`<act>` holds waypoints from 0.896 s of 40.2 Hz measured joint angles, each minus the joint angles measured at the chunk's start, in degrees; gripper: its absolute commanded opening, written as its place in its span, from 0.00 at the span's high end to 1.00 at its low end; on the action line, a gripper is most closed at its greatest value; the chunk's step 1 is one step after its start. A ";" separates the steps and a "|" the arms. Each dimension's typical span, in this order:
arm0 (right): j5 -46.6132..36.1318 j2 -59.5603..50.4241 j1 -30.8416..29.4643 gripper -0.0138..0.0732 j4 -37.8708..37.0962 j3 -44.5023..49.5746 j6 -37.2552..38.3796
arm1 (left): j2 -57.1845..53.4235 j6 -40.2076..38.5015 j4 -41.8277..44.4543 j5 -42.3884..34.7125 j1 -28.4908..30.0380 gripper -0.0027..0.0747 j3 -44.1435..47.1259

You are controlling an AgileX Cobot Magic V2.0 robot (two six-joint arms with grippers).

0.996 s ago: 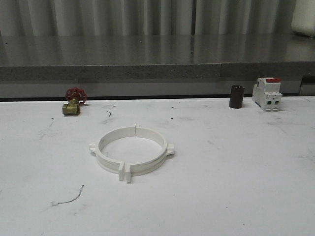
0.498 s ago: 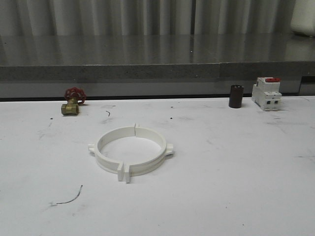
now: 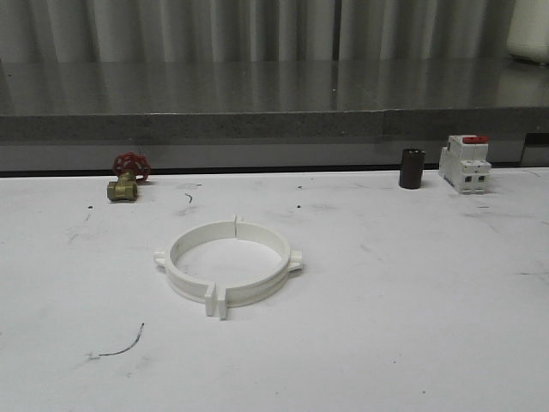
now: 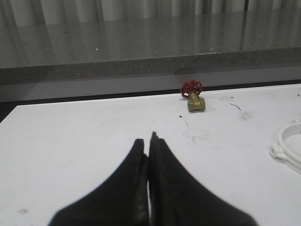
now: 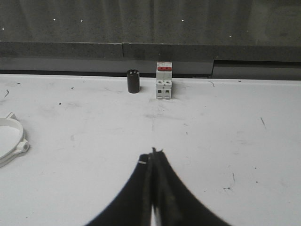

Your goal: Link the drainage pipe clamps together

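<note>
On your table (image 3: 412, 343), nothing of note has shifted over the last second: the clamps (image 3: 228, 263) lie in the same spot, and the small parts along the far edge have not moved; only the view itself sits a touch differently than a second ago.

Count two clamps, white half-rings lying flat in the middle of the table, a little to your left. They meet end to end as one ring, their tabs side by side at the near joint and a thin seam showing at the far joint. One lug sticks out on each side.

Count one valve (image 3: 127, 178), brass with a red handwheel, at the far left edge. Count one dark cylinder (image 3: 412, 168) at the far right, and one breaker (image 3: 466, 163), white with a red switch, just beside it. One thin wire scrap (image 3: 120, 344) lies near the front left.

Your left gripper (image 4: 147, 137) hangs over bare table with its fingers pressed together, holding nothing; the valve stands well ahead of it. Your right gripper (image 5: 154, 151) is likewise closed and empty, with the cylinder and breaker well beyond its tips. Both are apart from the clamps.
</note>
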 measured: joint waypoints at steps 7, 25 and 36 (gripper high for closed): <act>0.00 0.00 0.00 0.92 0.00 0.00 0.00 | 0.00 0.00 0.00 0.00 0.00 0.99 0.00; -16.89 -3.17 -3.74 0.92 3.43 11.39 -8.31 | 0.00 0.00 0.00 -0.02 0.00 0.99 0.00; -22.13 -7.06 -12.55 0.92 17.55 22.21 -19.18 | 0.00 0.00 0.00 -0.02 0.00 0.99 0.00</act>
